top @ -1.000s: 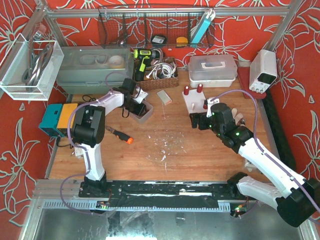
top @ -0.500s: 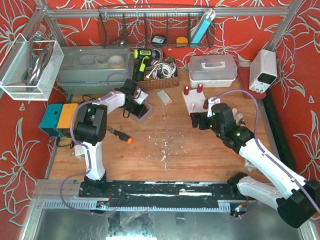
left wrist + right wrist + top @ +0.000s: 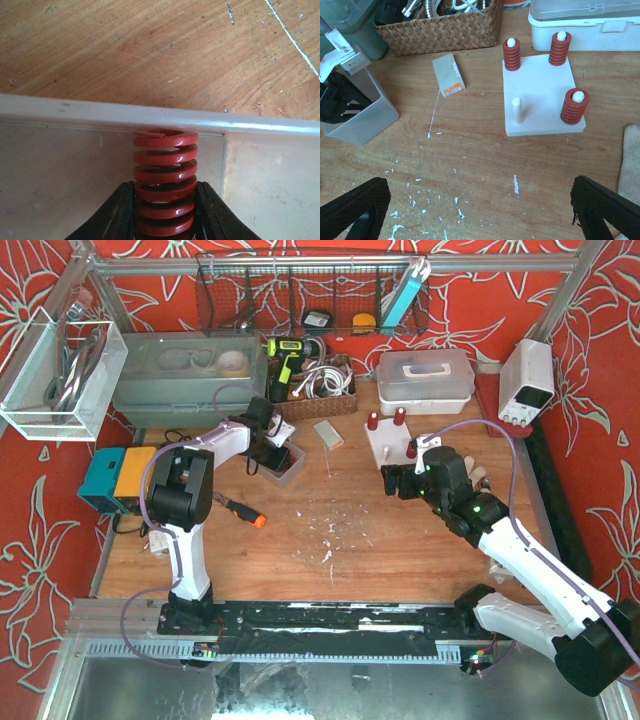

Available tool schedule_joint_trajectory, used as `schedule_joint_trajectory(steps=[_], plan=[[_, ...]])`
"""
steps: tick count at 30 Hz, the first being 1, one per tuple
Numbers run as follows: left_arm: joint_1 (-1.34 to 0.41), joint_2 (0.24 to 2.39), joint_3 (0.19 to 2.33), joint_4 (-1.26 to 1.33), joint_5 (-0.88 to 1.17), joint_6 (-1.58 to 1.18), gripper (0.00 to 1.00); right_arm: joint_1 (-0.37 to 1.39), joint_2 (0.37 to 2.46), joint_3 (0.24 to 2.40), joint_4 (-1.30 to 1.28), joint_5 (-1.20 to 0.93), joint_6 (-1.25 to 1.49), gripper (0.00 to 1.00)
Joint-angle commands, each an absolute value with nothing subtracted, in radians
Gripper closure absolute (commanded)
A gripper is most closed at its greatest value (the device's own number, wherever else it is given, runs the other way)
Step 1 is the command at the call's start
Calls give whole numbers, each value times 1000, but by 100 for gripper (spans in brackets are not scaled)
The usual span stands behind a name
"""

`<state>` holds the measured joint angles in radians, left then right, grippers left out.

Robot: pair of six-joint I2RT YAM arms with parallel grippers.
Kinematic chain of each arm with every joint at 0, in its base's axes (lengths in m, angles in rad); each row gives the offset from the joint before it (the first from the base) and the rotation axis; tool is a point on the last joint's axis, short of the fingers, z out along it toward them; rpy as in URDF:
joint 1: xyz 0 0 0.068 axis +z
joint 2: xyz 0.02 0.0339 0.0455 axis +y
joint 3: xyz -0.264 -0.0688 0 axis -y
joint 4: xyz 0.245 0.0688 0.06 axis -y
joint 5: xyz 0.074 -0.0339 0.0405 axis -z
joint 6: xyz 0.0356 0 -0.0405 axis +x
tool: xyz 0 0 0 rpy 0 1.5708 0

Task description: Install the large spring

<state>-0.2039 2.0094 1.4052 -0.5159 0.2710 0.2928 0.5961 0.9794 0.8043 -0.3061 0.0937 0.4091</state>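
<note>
1. The left jaws are closed on the red spring (image 3: pixel 165 170); it is gripped by its coils.
2. The spring is held on its side inside the clear bin (image 3: pixel 150 116), its end coil close under the bin's rim. The wooden table (image 3: pixel 150 45) is seen beyond.
3. The right jaws are spread wide with nothing held, above the table just short of the white plate (image 3: pixel 540 95).
4. Three of the plate's pegs are covered by fitted springs (image 3: pixel 511 54); the fourth peg (image 3: pixel 516 105) is left bare.
5. Bin and plate are set well apart.
</note>
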Motion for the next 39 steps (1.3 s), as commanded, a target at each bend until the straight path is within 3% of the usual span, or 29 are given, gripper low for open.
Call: schedule_joint_trajectory(steps=[1, 13, 22, 34, 39], plan=[[-206, 1974, 1386, -515, 242, 310, 82, 601, 965, 789, -297, 111, 408, 1], [-207, 1844, 1344, -445, 210, 280, 96, 600, 964, 787, -298, 119, 408, 1], [-218, 1693, 1266, -341, 155, 225, 96, 600, 955, 786, -298, 129, 408, 1], [-480, 1288, 837, 199, 139, 58, 100, 597, 953, 794, -325, 161, 428, 1], [-621, 1204, 657, 437, 105, 24, 100, 597, 940, 824, -348, 63, 419, 1]])
